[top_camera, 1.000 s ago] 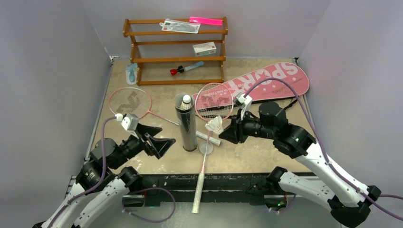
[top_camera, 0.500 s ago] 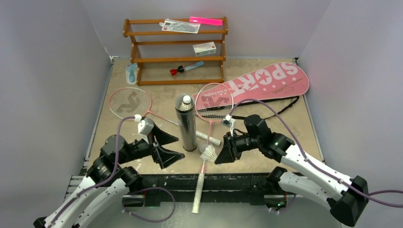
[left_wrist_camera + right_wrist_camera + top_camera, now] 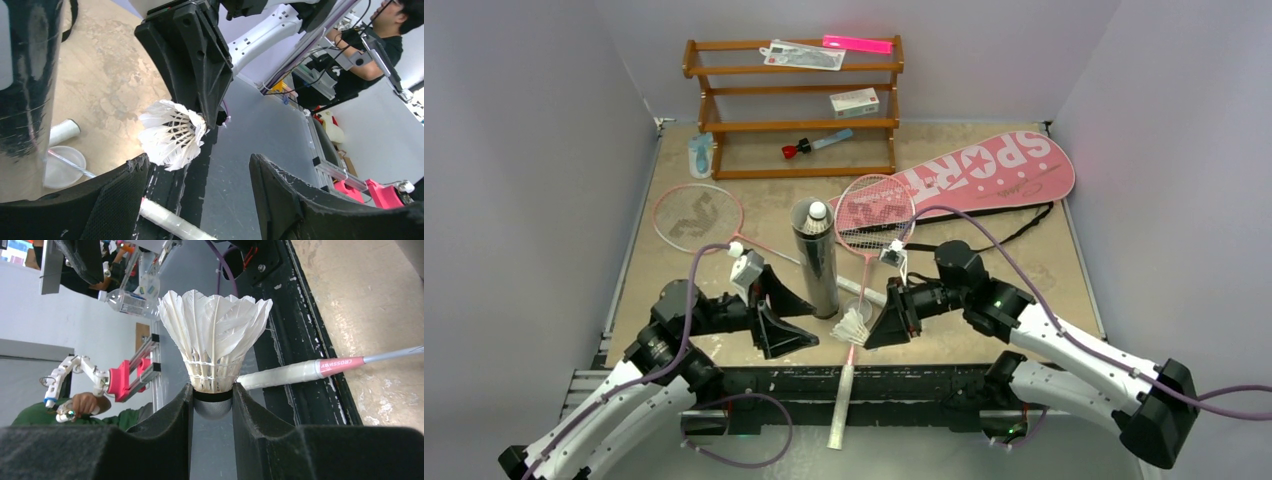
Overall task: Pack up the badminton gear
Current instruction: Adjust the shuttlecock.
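Left side first: the left arm [image 3: 674, 320] extends low from 7 o'clock. Its jaws stand apart with nothing between them, mouth aimed toward 3 o'clock.

Up at 10 o'clock on the counter [image 3: 1074, 280] the first racket [image 3: 696, 213] lies flat, pink head out left. Its shaft slants toward 4 o'clock and passes behind the black tube [image 3: 819, 270], and the end of the white handle shows on the tube's right.

At 12 o'clock stands the wooden shelf [image 3: 794, 125], with a small white box [image 3: 854, 101] on its middle level and a red-capped blue tool [image 3: 814, 145] one level down.

Centre of the counter now: the tube is upright, mouth open, a stowed shuttlecock [image 3: 817, 210] sitting in the top.

At the tube's 5 o'clock, here's the action. The loose shuttlecock [image 3: 215, 340] is held low near the counter's near edge, above the shaft of the second racket [image 3: 875, 213]. Its feathers fan toward the left jaws and sit close to one fingertip [image 3: 127, 185]; touching or not, I cannot tell. The right jaws are clamped on its cork base, and the right arm [image 3: 1024, 320] is stretched in from 4 o'clock.

That second racket has its head at the tube's 1 o'clock, overlapping the narrow end of the pink SPORT bag [image 3: 994, 165]. Its white handle pokes past the near edge at 6 o'clock.

Far right, at 2 o'clock, the bag lies flat.
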`<state>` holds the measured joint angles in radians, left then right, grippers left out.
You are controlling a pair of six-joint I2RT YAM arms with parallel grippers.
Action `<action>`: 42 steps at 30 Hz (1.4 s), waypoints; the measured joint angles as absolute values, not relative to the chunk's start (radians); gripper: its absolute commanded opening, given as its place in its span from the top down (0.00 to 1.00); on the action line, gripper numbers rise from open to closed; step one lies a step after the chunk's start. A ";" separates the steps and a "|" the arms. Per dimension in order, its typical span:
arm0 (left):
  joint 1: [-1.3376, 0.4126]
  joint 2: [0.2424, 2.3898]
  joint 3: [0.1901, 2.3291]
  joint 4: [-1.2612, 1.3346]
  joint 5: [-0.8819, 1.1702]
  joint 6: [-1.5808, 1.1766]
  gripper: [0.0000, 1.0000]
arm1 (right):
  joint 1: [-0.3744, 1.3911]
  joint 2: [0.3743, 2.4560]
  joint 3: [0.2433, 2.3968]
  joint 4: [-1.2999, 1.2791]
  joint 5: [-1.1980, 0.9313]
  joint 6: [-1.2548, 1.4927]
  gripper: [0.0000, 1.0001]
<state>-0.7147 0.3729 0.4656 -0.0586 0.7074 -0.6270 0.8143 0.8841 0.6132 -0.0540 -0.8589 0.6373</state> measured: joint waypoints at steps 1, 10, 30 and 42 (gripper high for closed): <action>-0.715 0.375 0.463 -0.045 0.716 -0.632 0.31 | 0.820 0.889 0.613 -0.048 -0.859 0.641 0.77; -0.715 0.369 0.438 -0.001 0.754 -0.665 0.35 | 0.909 0.964 0.635 0.015 -0.838 0.670 0.77; -0.722 0.424 0.426 0.019 0.799 -0.672 1.00 | 0.923 1.028 0.673 0.146 -0.752 0.759 0.62; -0.723 0.420 0.434 -0.022 0.780 -0.673 1.00 | 0.926 0.986 0.673 0.124 -0.697 0.751 0.18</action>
